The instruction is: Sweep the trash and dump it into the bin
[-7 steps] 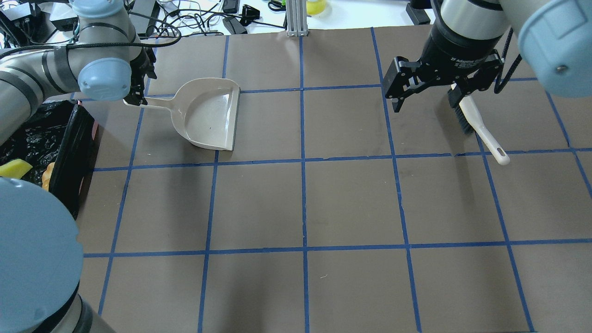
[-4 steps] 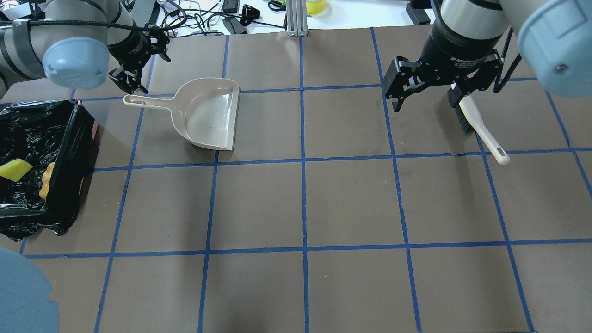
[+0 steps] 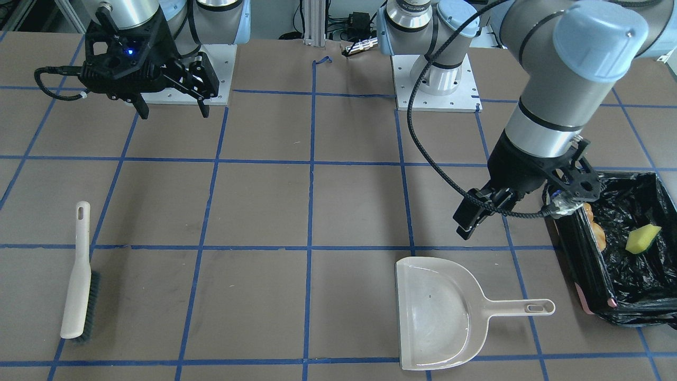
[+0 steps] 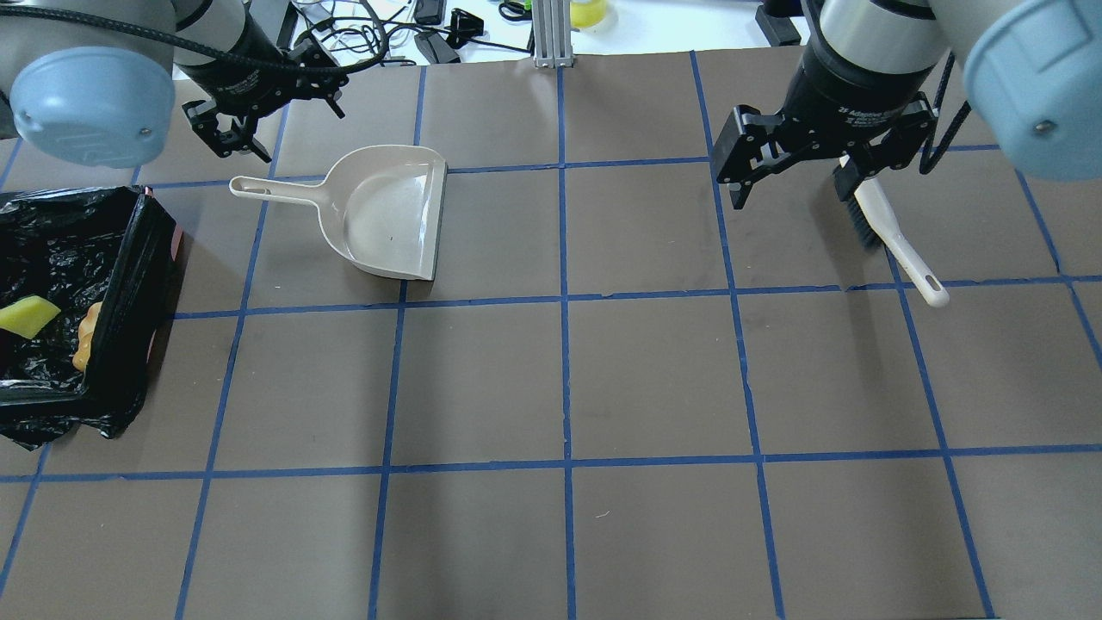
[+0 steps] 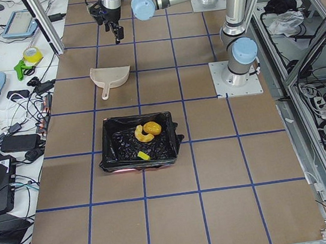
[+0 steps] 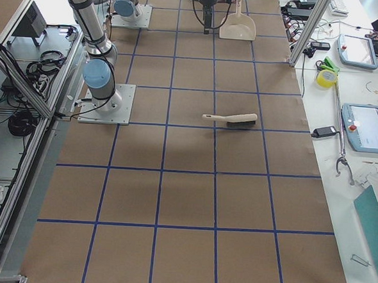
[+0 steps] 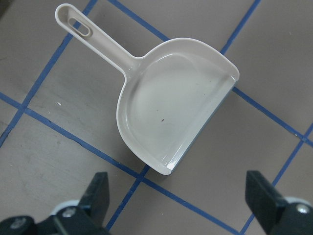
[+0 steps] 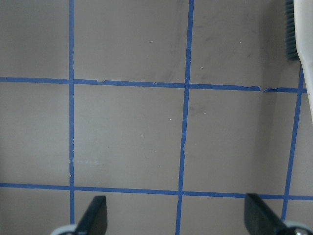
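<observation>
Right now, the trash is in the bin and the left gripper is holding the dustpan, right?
No. The trash is in the bin, but the left gripper is open and empty; the dustpan lies on the table, as the left wrist view shows.

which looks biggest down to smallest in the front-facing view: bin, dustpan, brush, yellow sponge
1. bin, even though the frame's right edge cuts it off
2. dustpan
3. brush, close to the dustpan in length but far slimmer
4. yellow sponge, lying inside the bin
</observation>
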You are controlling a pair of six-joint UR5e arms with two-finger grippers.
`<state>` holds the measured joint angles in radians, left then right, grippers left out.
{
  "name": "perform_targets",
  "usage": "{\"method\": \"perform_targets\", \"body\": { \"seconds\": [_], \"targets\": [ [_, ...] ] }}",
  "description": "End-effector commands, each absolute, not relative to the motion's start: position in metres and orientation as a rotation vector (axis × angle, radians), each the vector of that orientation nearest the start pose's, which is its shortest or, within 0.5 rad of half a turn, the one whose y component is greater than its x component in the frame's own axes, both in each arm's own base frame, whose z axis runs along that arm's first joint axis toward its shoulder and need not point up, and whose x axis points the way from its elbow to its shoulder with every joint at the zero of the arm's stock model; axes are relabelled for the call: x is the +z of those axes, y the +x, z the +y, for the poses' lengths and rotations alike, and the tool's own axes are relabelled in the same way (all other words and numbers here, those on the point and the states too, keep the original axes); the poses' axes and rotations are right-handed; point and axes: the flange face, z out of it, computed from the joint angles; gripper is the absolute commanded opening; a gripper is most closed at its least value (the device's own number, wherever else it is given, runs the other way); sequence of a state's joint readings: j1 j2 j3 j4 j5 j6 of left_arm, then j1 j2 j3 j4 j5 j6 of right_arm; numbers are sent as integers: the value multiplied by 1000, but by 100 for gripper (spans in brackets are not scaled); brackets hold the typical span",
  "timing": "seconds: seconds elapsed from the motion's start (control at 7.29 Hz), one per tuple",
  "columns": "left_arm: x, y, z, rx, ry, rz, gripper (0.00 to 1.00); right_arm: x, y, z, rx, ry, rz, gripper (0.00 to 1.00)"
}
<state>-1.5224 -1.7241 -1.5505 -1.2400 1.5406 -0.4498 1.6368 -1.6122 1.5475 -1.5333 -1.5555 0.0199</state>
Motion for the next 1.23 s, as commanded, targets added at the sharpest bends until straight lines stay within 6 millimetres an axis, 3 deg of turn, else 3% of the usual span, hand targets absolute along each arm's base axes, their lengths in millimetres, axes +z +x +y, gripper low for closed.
{"method": "perform_targets", "body": {
  "seconds": [0.0, 0.14, 0.55, 0.69, 1.1],
  "targets": [
    [468, -118, -535, -119, -392, 3141, 100, 516, 166, -466, -42, -72, 3124, 100],
    [475, -116, -519, -47, -190, 3126, 100, 516, 166, -466, -44, -72, 3124, 100],
    [492, -121, -479, 38, -23, 3155, 100, 515, 166, -467, -40, -72, 3124, 100],
    [496, -120, -477, 32, 86, 3158, 100, 515, 166, -466, -40, -72, 3124, 100],
    [500, -120, -473, 23, 99, 3156, 100, 515, 166, -467, -40, -72, 3124, 100]
  ]
}}
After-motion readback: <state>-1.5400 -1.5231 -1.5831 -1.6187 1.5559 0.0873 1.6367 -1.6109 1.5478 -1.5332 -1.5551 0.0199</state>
